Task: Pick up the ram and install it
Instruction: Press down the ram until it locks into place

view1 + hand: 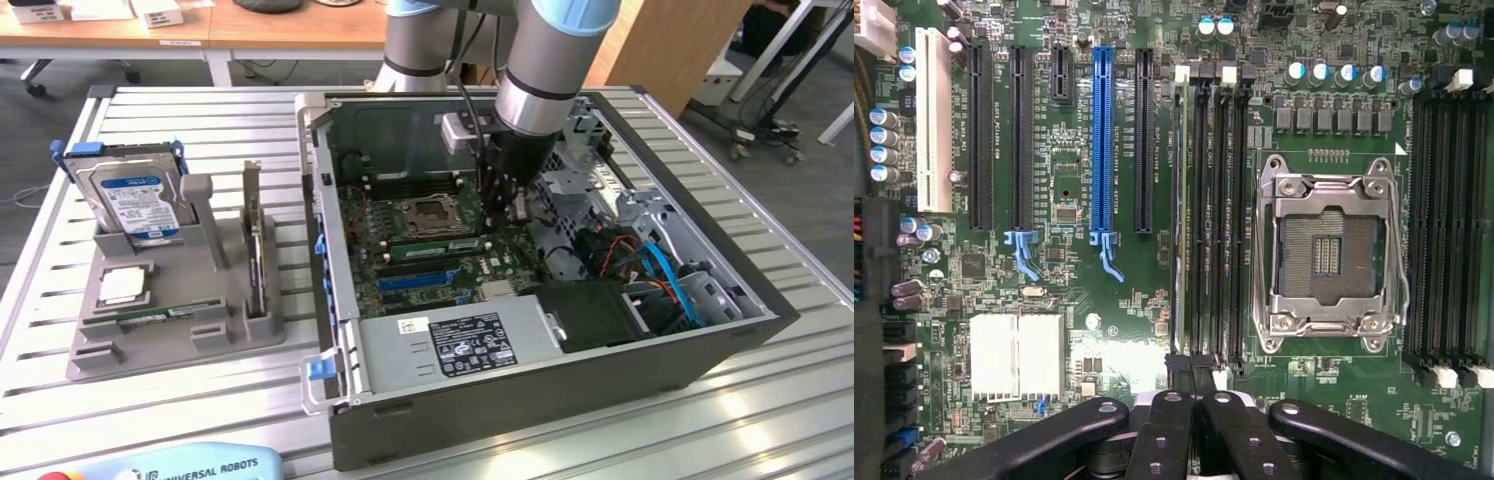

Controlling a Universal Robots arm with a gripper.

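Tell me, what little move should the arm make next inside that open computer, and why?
Probably a gentle push straight down. The gripper is shut and sits at the end of the memory slots beside the empty processor socket, and the ram looks to be standing edge-on in the outermost slot. Whether it is fully seated cannot be told, so pressing lightly seems wise.
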